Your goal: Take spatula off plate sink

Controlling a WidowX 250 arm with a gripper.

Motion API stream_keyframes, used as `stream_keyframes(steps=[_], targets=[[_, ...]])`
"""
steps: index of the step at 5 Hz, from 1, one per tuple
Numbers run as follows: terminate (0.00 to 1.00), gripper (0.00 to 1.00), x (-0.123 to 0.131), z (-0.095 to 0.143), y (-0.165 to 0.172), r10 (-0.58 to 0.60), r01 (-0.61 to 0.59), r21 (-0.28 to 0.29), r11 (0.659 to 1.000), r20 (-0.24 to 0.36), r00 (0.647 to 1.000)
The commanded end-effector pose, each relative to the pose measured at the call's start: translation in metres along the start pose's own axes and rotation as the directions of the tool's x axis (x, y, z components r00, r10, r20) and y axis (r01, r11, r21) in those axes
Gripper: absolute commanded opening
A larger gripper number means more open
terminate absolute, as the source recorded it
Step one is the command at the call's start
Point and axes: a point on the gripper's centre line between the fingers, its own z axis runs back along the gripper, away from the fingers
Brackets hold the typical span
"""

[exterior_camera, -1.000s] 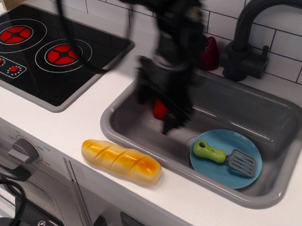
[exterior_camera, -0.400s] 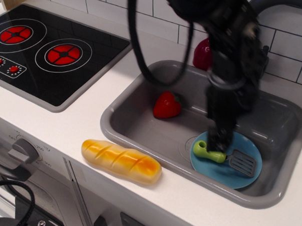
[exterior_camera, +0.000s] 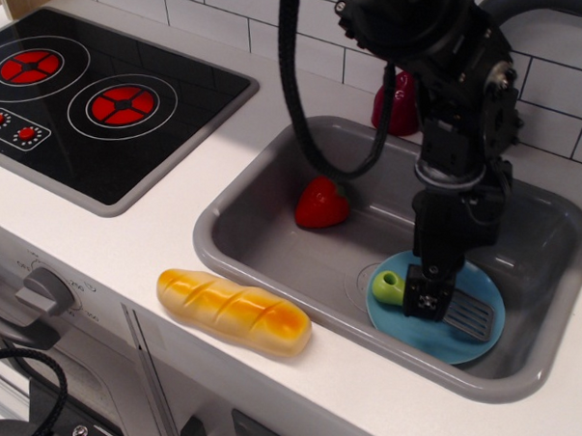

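One black robot arm reaches down from the top of the view into the large rectangular grey plastic sink (exterior_camera: 271, 238), which is set in the white table (exterior_camera: 164, 240). Its black end effector (exterior_camera: 428, 299) is low over the round light-blue plastic plate (exterior_camera: 459, 343), which lies flat on the sink floor toward the right front corner. On that plate rests the small toy spatula (exterior_camera: 472, 319) with a lime-green handle and a grey slotted square blade. The handle end shows to the left of the end effector and the blade to its right, while the middle of the spatula is hidden behind the black fingers. They sit right at the spatula's neck, but whether they grip it or merely bracket it, and how wide they stand, I cannot tell from this angle.

Farther left on the sink floor, well apart from the plate, lies a red toy strawberry (exterior_camera: 322, 204). A dark red object (exterior_camera: 400, 105) stands on the table behind the sink, beside the black faucet (exterior_camera: 556, 17), which the arm mostly hides. A glossy yellow-orange toy bread loaf (exterior_camera: 233, 311) lies on the table just in front of the sink's left front edge. At the far left is a black stovetop (exterior_camera: 93, 103) with red ring burners.
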Motion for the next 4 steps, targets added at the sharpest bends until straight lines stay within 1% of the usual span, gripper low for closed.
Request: stream_keyframes(steps=[1, 2, 3, 4], targets=[[0.0, 1.0, -0.0044, 0.0009, -0.0025, -0.023, 0.023, 0.056, 0.998, -0.017, 1.0], [0.0, 1.0, -0.0066, -0.0032, -0.0047, -0.044, 0.046, 0.069, 0.997, -0.031, 0.999], [0.0, 1.0, -0.0056, -0.0054, -0.0071, -0.05, 0.052, 0.059, 0.997, -0.034, 0.998], [0.0, 1.0, -0.0041, -0.0091, -0.0099, -0.055, 0.058, 0.064, 0.996, -0.039, 0.998]])
